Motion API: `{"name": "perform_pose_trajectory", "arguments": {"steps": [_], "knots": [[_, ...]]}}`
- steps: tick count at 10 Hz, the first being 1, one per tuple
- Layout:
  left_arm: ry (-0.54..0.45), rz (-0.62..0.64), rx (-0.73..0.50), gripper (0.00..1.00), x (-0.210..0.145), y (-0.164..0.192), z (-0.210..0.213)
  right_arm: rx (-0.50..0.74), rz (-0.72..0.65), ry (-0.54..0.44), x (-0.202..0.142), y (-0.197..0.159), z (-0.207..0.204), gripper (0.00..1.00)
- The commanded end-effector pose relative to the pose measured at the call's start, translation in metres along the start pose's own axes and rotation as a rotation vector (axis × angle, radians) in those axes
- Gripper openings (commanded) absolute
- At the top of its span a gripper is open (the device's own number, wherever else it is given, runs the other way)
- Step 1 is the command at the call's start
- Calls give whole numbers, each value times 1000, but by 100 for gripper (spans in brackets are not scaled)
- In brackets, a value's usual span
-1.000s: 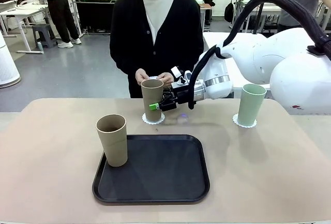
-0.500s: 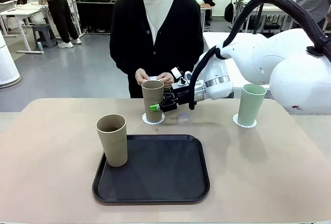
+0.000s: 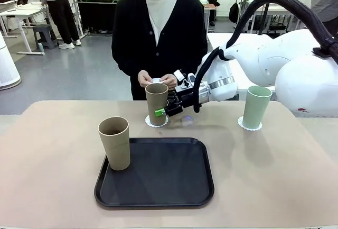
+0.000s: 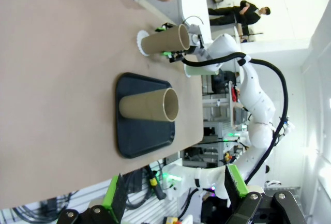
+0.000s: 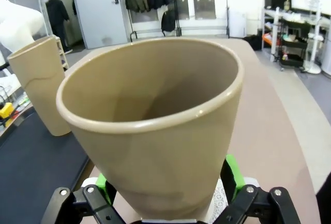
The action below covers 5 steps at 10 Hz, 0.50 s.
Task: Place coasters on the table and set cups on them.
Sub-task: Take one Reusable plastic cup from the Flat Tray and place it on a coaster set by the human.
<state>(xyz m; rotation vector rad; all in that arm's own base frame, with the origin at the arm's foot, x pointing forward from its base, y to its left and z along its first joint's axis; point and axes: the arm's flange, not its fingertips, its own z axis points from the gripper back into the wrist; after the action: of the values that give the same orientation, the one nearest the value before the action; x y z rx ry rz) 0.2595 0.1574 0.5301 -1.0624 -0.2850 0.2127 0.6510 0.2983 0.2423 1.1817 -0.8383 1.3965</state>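
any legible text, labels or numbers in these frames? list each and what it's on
No text can be read anywhere.
A red mark on the right arm: too small to read.
No print visible on the far tan cup, near tan cup, green cup or black tray.

Black rounded-square plastic tray (image 3: 158, 179) is lying flat, nearer side. Person in black cardigan (image 3: 158, 33) is standing opposite. Dark grey stool (image 3: 46, 33) is standing far left, behind.

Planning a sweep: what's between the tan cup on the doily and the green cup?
Front view: the right gripper, open around the tan cup, and its wrist, above bare table.
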Motion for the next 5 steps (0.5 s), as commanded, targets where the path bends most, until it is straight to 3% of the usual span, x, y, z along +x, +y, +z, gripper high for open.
{"name": "perform_pose_trajectory", "arguments": {"steps": [1, 5], "knots": [[-2, -11, -14, 100, 0, -1, 2, -10, -26, 95, 12, -4, 3, 100], [-2, -11, -14, 100, 0, -1, 2, -91, -32, 205, 24, 5, 21, 100]]}}
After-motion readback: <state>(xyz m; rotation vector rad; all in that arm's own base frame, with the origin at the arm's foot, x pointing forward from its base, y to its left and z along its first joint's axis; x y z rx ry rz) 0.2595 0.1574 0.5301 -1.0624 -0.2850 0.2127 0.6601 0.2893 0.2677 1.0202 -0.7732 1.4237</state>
